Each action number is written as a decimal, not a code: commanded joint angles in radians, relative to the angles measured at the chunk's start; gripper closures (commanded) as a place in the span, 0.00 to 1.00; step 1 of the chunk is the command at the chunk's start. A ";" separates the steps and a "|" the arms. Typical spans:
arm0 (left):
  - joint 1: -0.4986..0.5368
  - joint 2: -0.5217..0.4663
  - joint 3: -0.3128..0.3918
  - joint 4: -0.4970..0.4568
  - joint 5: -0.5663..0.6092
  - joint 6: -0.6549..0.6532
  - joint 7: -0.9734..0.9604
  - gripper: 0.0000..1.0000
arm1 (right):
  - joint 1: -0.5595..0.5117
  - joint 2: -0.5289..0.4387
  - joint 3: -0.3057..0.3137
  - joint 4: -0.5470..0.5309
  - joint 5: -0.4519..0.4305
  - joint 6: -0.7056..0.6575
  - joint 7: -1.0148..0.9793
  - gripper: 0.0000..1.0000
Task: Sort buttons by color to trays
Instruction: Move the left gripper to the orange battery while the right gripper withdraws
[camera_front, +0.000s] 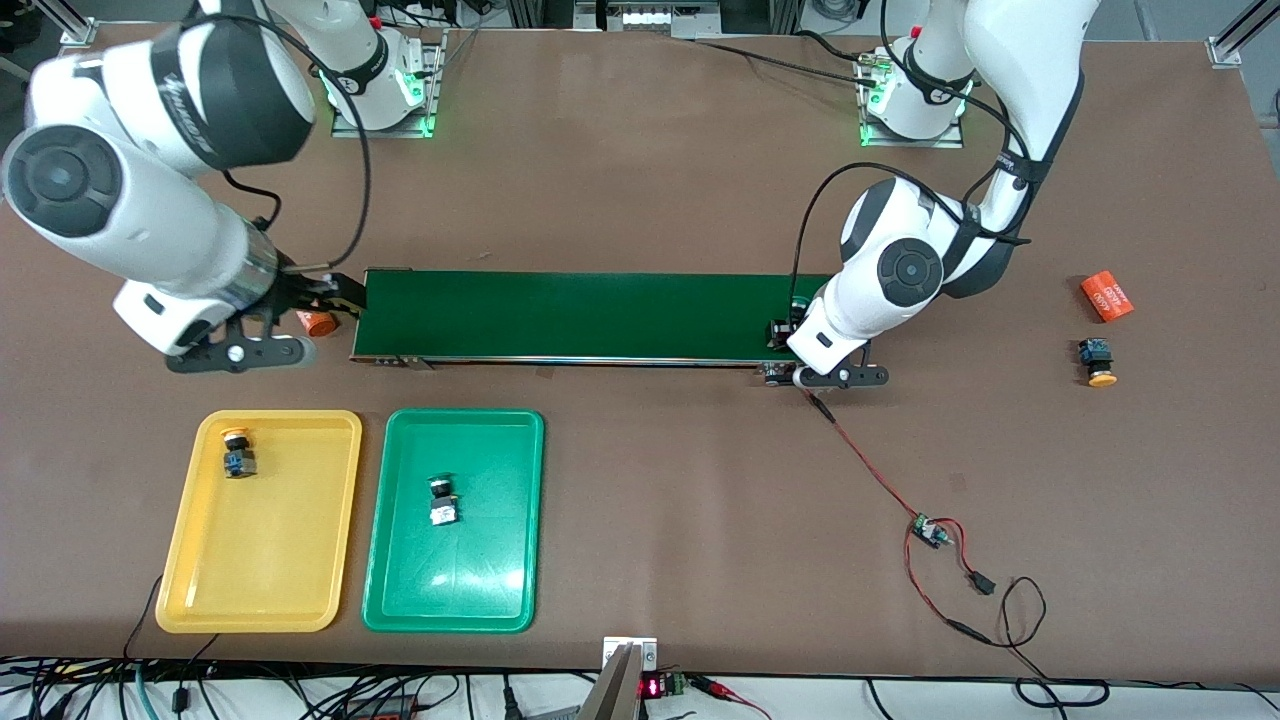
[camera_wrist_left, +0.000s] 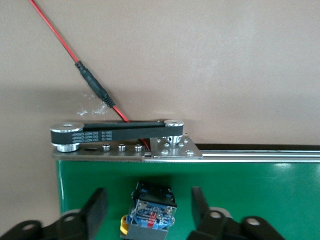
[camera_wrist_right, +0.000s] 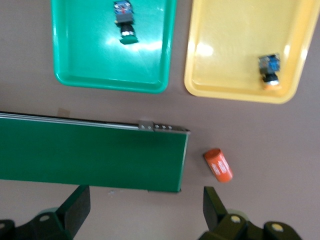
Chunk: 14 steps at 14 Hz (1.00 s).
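- Jaws first: left gripper spread wide, fingers straddling a button lying on the conveyor belt at the left arm's end. Nothing clamped. I can't tell the cap colour for sure, only a sliver of yellow under the blue body. I read this as either a pick or a set-down for the belt to carry.
- Right gripper also wide and empty, over the table at the belt's other end, just beside an orange cylinder. I judge it's waiting where parts would arrive, close to both trays.
- Yellow tray holds one yellow-capped button; green tray holds one green-capped button. Trays sit side by side, nearer the front camera than the belt.
- Another yellow-capped button lies loose on the table toward the left arm's end, near a second cylinder.
- Views: from the front, the left arm partly hides its own fingers and the belt button; only the left wrist shows them clearly. Right wrist confirms both sorted caps.
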 joint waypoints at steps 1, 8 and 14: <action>0.004 -0.029 0.003 0.005 -0.017 -0.016 0.025 0.00 | -0.047 -0.076 0.007 -0.041 0.025 -0.029 0.009 0.00; 0.272 -0.084 0.008 0.000 -0.006 -0.127 0.178 0.00 | -0.044 -0.077 0.012 -0.045 0.060 -0.009 0.027 0.00; 0.522 -0.083 0.006 -0.011 -0.006 -0.178 0.542 0.00 | -0.046 -0.066 0.012 -0.044 0.062 -0.009 0.024 0.00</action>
